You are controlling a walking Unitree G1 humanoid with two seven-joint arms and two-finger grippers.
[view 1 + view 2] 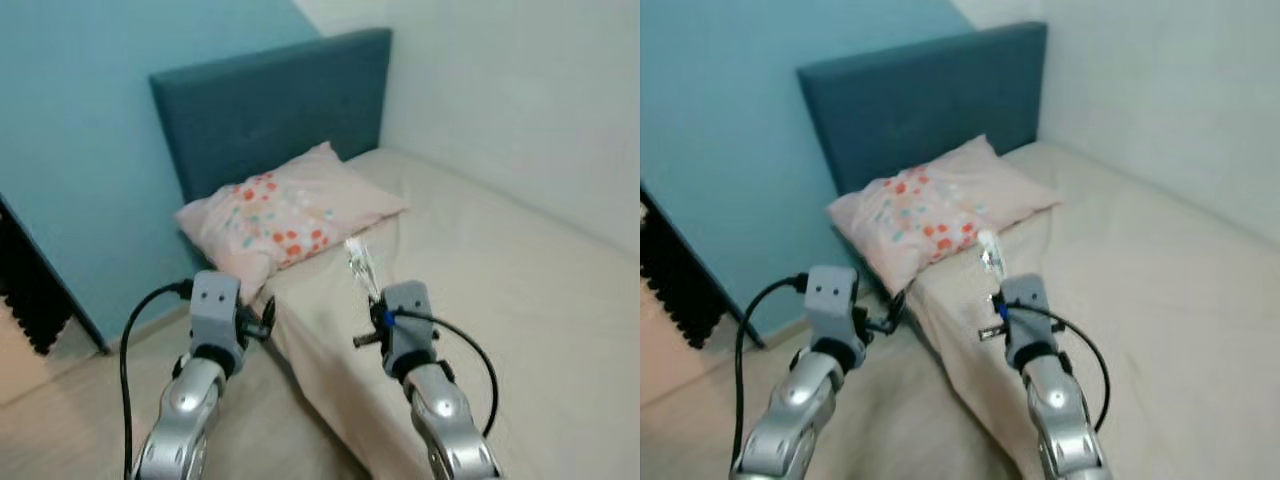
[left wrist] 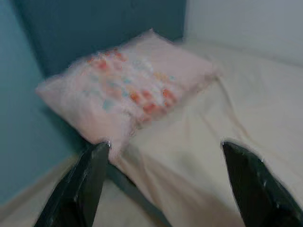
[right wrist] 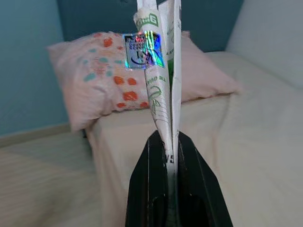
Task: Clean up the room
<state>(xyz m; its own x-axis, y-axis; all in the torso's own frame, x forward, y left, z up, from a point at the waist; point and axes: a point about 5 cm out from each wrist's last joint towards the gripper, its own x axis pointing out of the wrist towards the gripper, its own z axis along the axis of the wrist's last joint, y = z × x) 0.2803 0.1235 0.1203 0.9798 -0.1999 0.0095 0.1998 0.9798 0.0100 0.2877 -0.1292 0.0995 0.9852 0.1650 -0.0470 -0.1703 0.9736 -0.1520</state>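
My right gripper (image 3: 168,138) is shut on a flattened white wrapper (image 3: 158,71) with green print and a shiny sticker. The wrapper (image 1: 360,265) sticks up from the gripper (image 1: 374,303) over the near edge of the bed (image 1: 500,270), just in front of the pillow. That pink pillow (image 1: 285,215) with red and teal dots lies at the head of the bed, one corner hanging over the side. My left gripper (image 2: 163,151) is open and holds nothing; it hovers beside the bed (image 1: 266,322), below the pillow's overhanging corner.
A teal headboard (image 1: 280,105) stands against the blue wall (image 1: 80,120). A white wall (image 1: 520,90) runs along the bed's far side. A black jagged-edged mat is at the far left. Pale floor (image 1: 80,410) lies between it and the bed.
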